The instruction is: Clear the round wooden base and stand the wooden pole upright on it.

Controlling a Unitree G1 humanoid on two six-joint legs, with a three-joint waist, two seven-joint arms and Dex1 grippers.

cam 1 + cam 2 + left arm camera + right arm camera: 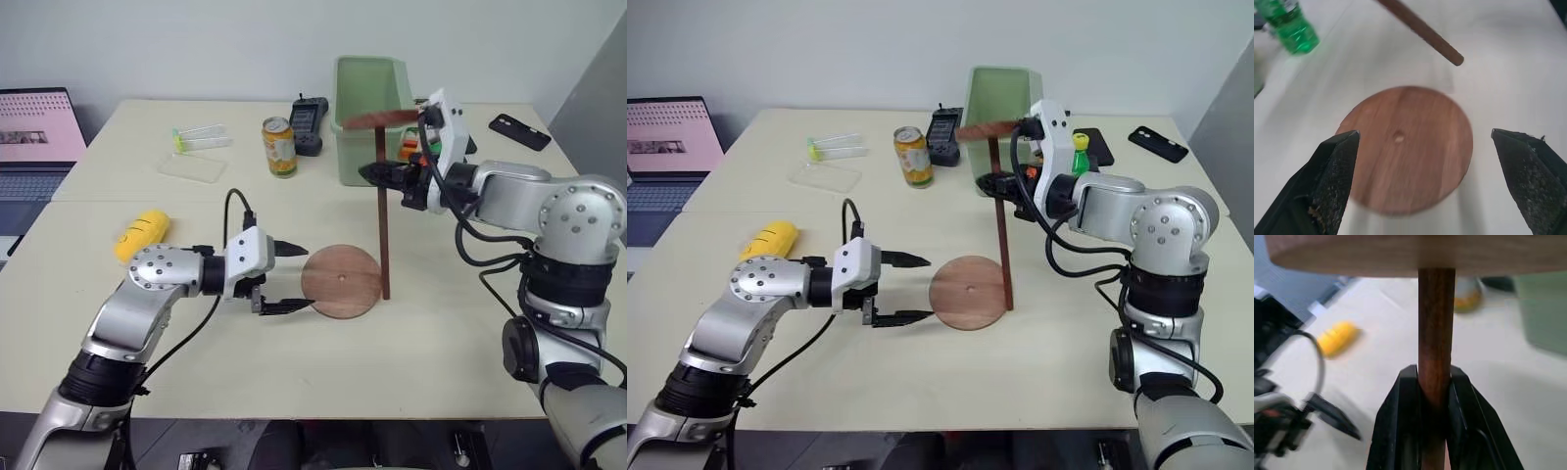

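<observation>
Where base [341, 281] lies, pole [383, 225] alongside.

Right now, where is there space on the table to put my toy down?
The front of the table, near the wooden disc, is bare. The back is crowded around the can and green bin.

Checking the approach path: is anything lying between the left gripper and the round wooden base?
No. Between the left gripper and the round wooden base lies bare table, in the left eye view.
</observation>
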